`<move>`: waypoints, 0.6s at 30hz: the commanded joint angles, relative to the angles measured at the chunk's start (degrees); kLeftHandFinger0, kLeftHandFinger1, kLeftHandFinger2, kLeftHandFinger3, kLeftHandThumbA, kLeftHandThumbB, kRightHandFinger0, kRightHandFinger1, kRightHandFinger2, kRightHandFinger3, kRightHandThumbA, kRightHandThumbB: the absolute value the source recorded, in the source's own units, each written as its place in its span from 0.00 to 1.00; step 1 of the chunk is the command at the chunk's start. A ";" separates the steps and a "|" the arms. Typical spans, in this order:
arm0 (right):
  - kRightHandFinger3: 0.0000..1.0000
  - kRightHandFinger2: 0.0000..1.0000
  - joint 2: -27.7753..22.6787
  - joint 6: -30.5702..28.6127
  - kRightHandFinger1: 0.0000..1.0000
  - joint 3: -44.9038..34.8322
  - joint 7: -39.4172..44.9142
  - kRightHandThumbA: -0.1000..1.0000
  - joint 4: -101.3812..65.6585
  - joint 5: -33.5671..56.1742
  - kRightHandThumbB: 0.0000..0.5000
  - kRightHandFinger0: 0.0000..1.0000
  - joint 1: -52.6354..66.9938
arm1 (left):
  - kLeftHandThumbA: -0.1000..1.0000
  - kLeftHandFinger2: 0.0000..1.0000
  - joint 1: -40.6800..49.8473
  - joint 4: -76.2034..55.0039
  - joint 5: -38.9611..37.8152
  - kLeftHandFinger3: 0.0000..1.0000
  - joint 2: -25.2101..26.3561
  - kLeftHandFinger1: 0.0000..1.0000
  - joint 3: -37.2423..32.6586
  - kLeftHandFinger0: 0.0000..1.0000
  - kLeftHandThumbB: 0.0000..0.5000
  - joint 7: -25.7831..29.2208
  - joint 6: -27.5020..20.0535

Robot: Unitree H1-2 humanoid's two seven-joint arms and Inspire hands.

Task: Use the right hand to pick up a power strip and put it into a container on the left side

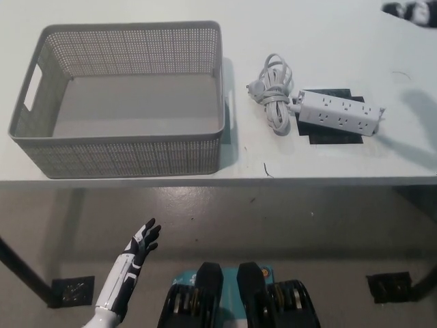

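The left hand (141, 242) is white with black fingers (151, 229) and black patches across its back, on a slim white forearm with a dark strip along it, while the right hand (412, 10) shows only as a blurred black-and-white shape at the picture's edge.

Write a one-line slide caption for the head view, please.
White power strip with coiled cord lies right of the empty grey basket.
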 commanded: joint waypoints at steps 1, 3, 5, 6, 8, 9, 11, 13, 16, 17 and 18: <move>1.00 1.00 -4.27 12.79 1.00 15.96 24.72 1.00 25.74 -10.12 0.62 1.00 -29.89 | 1.00 1.00 -1.54 -0.37 -1.13 1.00 1.88 1.00 1.02 1.00 0.56 -0.48 -2.93; 1.00 1.00 -3.41 10.68 1.00 18.49 25.36 1.00 29.55 -11.96 0.60 1.00 -31.93 | 1.00 1.00 -1.57 -0.29 -1.12 1.00 1.90 1.00 1.12 1.00 0.55 -0.41 -3.00; 1.00 1.00 -0.42 11.43 1.00 21.06 25.77 1.00 36.40 -12.32 0.71 1.00 -35.16 | 1.00 1.00 -1.72 -0.06 -1.08 1.00 1.93 1.00 1.34 1.00 0.55 -0.23 -3.01; 1.00 1.00 0.61 6.01 1.00 21.52 27.63 1.00 40.81 -10.74 0.66 1.00 -36.47 | 1.00 1.00 -1.80 0.09 -1.01 1.00 1.92 1.00 1.40 1.00 0.55 -0.14 -3.12; 1.00 1.00 3.79 -1.97 1.00 23.09 29.10 1.00 51.88 -9.57 0.56 1.00 -39.75 | 1.00 1.00 -1.60 -0.21 -0.56 1.00 2.11 1.00 1.41 1.00 0.55 -0.04 -3.01; 1.00 1.00 5.10 -3.60 1.00 23.67 28.46 1.00 55.61 -9.87 0.57 1.00 -40.81 | 1.00 1.00 -1.39 -0.37 -0.27 1.00 2.19 1.00 1.46 1.00 0.55 0.13 -3.07; 1.00 1.00 7.37 -3.75 1.00 24.64 26.53 1.00 61.11 -10.56 0.66 1.00 -42.45 | 1.00 1.00 -1.32 -0.30 -0.04 1.00 2.21 1.00 1.50 1.00 0.55 0.26 -3.10; 1.00 1.00 9.42 -0.73 1.00 24.83 24.92 1.00 64.36 -10.09 0.78 1.00 -42.63 | 1.00 1.00 -0.21 -0.42 0.24 1.00 2.09 1.00 1.35 1.00 0.57 0.34 -3.48; 1.00 1.00 11.63 -1.16 1.00 26.80 24.58 1.00 69.47 -10.84 0.81 1.00 -43.63 | 1.00 1.00 0.66 -0.37 0.13 1.00 2.06 1.00 1.32 1.00 0.57 0.26 -3.79; 1.00 1.00 12.35 -0.69 1.00 27.04 23.88 1.00 70.55 -10.60 0.76 1.00 -43.63 | 1.00 1.00 0.93 -0.25 0.27 1.00 2.04 1.00 1.27 1.00 0.57 0.31 -3.99; 1.00 1.00 12.83 -0.74 1.00 27.06 23.50 1.00 71.27 -10.33 0.71 1.00 -43.68 | 1.00 1.00 0.96 -0.23 0.38 1.00 2.08 1.00 1.25 1.00 0.57 0.33 -4.19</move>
